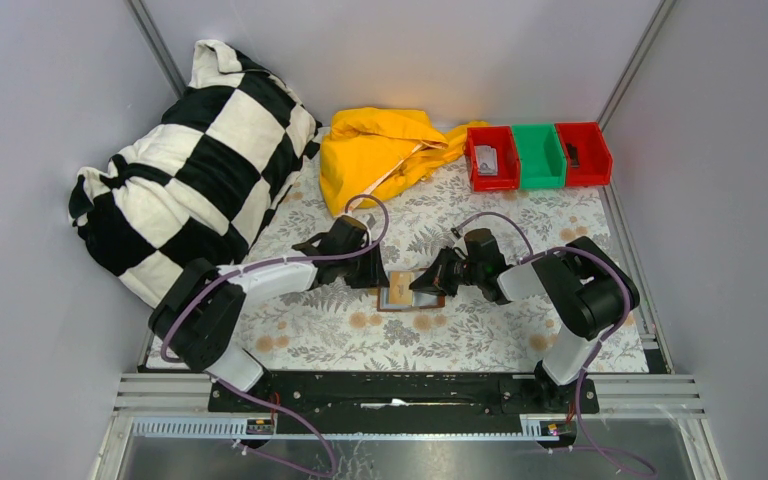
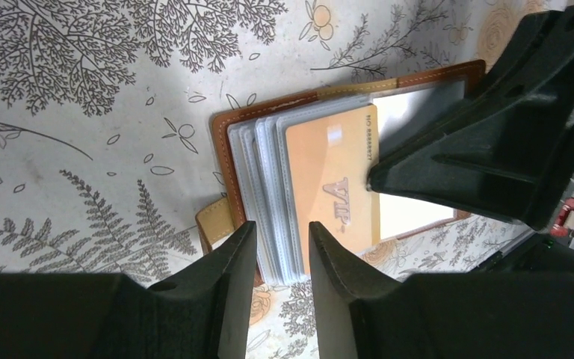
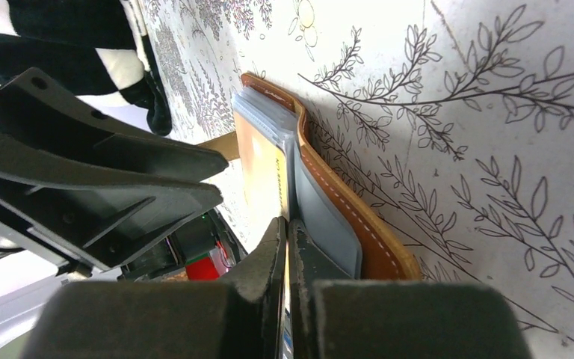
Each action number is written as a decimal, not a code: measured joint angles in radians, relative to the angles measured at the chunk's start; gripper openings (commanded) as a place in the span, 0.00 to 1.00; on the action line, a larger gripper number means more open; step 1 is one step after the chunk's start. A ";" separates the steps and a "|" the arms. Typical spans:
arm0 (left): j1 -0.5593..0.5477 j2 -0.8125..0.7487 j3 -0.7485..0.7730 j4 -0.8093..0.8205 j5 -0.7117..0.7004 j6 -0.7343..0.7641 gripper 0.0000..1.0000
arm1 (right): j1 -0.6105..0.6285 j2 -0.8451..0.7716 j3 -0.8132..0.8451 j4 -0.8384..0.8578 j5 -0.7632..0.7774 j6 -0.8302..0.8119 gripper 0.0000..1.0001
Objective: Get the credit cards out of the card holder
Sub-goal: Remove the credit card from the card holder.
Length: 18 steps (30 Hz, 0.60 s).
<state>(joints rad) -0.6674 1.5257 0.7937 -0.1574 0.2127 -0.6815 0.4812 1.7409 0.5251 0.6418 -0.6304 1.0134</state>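
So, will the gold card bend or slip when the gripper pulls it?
Probably stiff: the gold card lies flat with straight edges. Likely light, since it looks thin. Its glossy face might slip in the right gripper pinching its edge.

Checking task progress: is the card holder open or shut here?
Open. The card holder lies spread flat, its clear sleeves fanned out and a gold card exposed on top.

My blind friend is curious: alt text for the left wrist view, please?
A tan VIP card tops the grey sleeves of an open brown card holder on leaf-print cloth. The left gripper has its jaws slightly apart over the sleeves; the right gripper touches the card.
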 measured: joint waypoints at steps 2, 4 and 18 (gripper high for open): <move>-0.001 0.026 0.003 0.011 0.000 0.000 0.35 | 0.000 0.000 0.000 0.000 -0.001 -0.002 0.00; -0.002 0.052 0.005 0.018 -0.002 0.000 0.35 | 0.000 0.000 0.000 0.000 -0.002 -0.003 0.00; -0.008 0.132 0.076 0.005 -0.008 -0.003 0.34 | -0.019 -0.022 -0.001 -0.047 -0.008 -0.046 0.00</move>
<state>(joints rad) -0.6750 1.6577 0.8692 -0.1524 0.2050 -0.6849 0.4618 1.7191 0.5240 0.5949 -0.6388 0.9672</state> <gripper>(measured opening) 0.340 0.019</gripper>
